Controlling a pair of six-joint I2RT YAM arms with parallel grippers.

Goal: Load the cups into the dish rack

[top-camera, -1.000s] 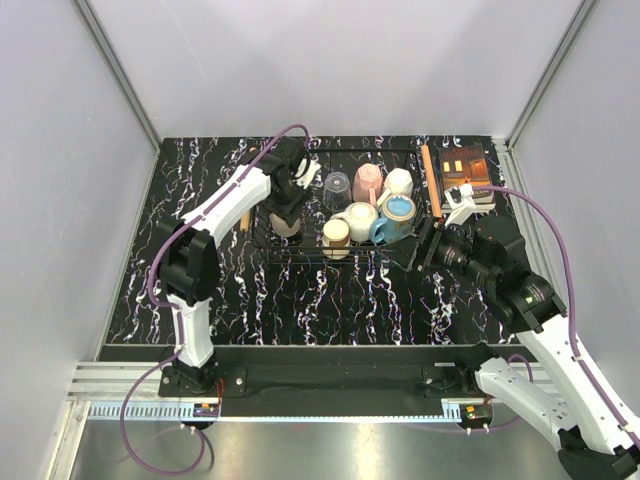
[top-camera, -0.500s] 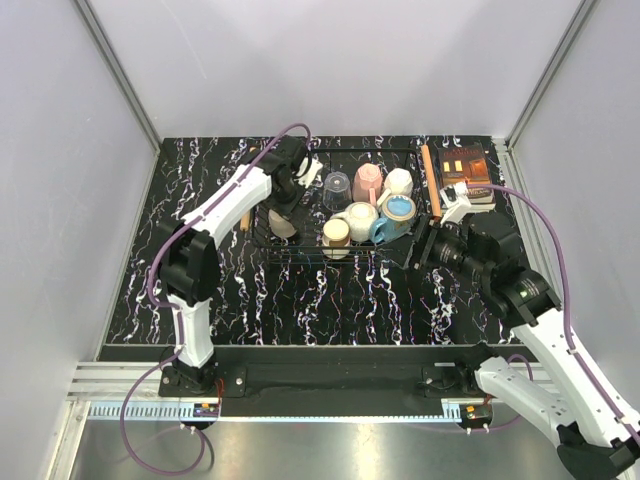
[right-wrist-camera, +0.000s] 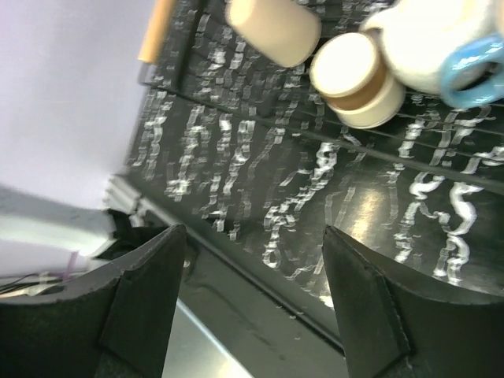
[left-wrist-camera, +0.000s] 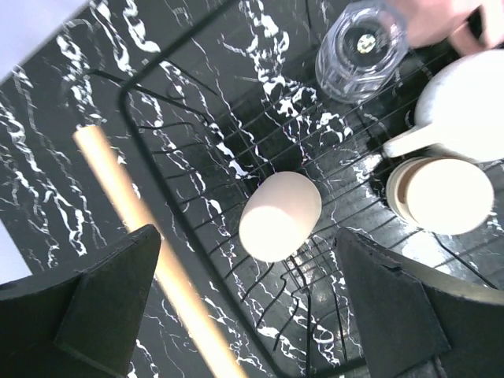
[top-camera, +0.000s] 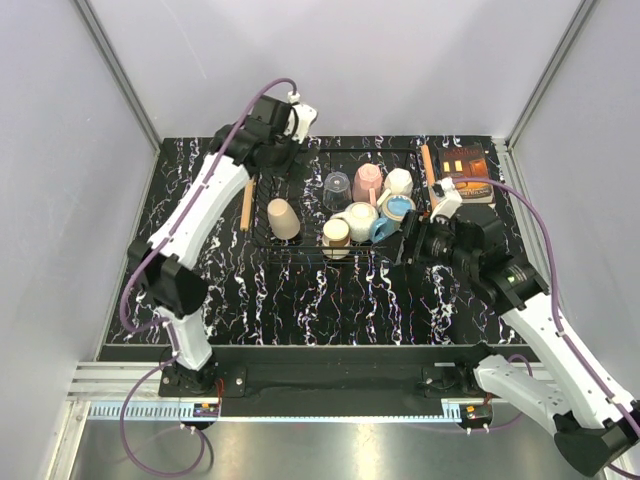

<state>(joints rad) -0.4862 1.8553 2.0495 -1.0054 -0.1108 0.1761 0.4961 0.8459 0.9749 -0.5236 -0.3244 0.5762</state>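
L tool (left-wrist-camera: 246, 236): fingers spread wide, empty; hangs high over rack's end.
R tool (right-wrist-camera: 253, 236): spread, empty; high over bare table (right-wrist-camera: 315, 197), near rack's front rail.
Dish rack (top-camera: 305, 185): black wire; below L tool, ahead of R tool. Wood rod handle (left-wrist-camera: 118, 193) runs under one L finger.
Cream cup (left-wrist-camera: 279, 216): straight below L tool, mouth-down on rack wires, apart from the rest.
Other cups: glass tumbler (left-wrist-camera: 361, 47), cream mug (left-wrist-camera: 465, 102), brown-banded cup (left-wrist-camera: 445, 193) lie past L tool's other finger. Pink mug (top-camera: 369, 180), white mug (top-camera: 398, 180), blue mug (top-camera: 397, 207) sit ahead of R tool. All in rack.
Handling (est.): ceramic is stiff, glazed, slick, chips on knocks; light wt. Tumbler is the most fragile.
Grip pt (est.): pinch across wall at mid-body or over rim. No handle seen on cream cup, so grip across body.
Status (est.): seven in rack, none seen on table.
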